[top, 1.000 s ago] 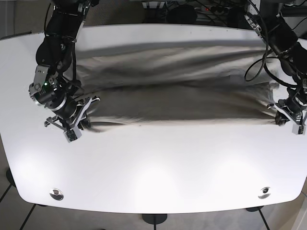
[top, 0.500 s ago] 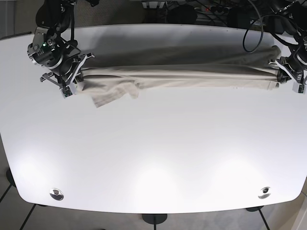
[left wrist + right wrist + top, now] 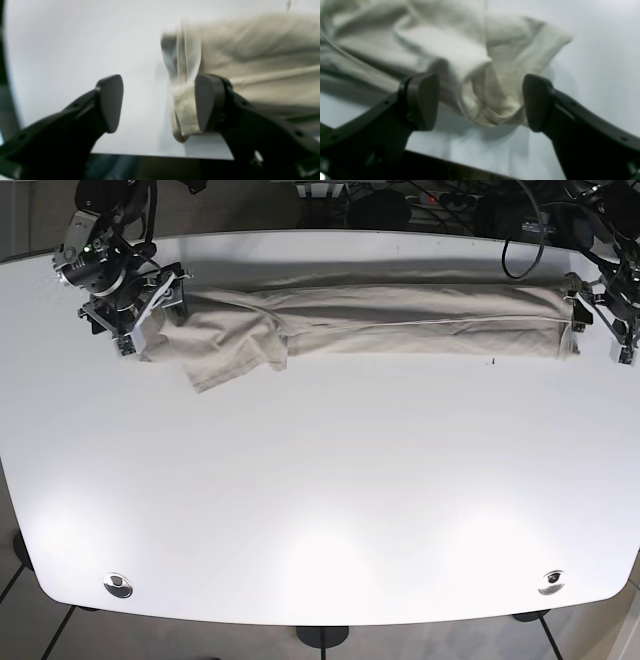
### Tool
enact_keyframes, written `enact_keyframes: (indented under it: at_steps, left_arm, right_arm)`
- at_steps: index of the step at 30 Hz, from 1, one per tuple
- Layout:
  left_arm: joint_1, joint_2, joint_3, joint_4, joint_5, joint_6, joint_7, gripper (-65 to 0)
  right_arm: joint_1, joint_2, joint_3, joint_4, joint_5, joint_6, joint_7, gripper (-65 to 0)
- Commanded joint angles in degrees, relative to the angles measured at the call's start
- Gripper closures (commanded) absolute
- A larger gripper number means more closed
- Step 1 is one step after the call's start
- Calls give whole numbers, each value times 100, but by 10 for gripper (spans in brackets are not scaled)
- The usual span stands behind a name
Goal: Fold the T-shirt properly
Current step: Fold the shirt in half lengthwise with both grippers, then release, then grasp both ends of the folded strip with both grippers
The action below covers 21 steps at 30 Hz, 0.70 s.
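Note:
The beige T-shirt (image 3: pixel 400 320) lies as a long narrow band across the far part of the white table (image 3: pixel 320 500). One sleeve (image 3: pixel 235 355) sticks out toward me near its left end. At the band's right end, my left gripper (image 3: pixel 598 318) is open. In the left wrist view that gripper (image 3: pixel 160 103) has the shirt's folded edge (image 3: pixel 185 112) resting against one finger (image 3: pixel 210 102). My right gripper (image 3: pixel 150 315) is at the left end, open. In the right wrist view it (image 3: pixel 480 101) straddles a bunched corner of cloth (image 3: pixel 490 100) without pinching it.
Two round metal fittings (image 3: pixel 118 584) (image 3: pixel 551 582) sit near the table's front corners. Cables and dark equipment (image 3: pixel 400 200) lie beyond the far edge. The table's side edge runs farther out than the left gripper's fingertips (image 3: pixel 140 157).
Both grippers carried the shirt toward the far edge and opened. The cloth, stretched taut half a second ago, now lies slack on the table.

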Motion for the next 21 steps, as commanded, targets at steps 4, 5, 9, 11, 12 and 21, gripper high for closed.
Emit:
enact_keyframes:
  at_steps: [4, 5, 9, 11, 12, 21]
  left_arm:
    - [-28, 222, 301, 231, -46, 10, -131, -397]
    - [-28, 292, 442, 213, -37, 10, -131, -397]
    - [86, 661, 934, 213, 7, 10, -139, -396]
    - [174, 723, 1101, 213, 42, 10, -139, -396]
    - [174, 741, 1092, 213, 95, 10, -139, -396]
    - [34, 741, 459, -578, 262, 10, -148, -396]
  right_arm:
    - [947, 198, -174, -278, 350, -22, 80, -495]
    - [1105, 215, -270, -498, 350, -101, 80, -495]
    - [1844, 479, -1079, -1667, 359, -365, 124, -496]
    - [2090, 488, -1229, -2072, 350, -383, 141, -495]
    - [2151, 479, -1229, -2256, 350, -435, 185, -495]
    - [2055, 444, -1264, -2784, 403, -673, 431, -398]
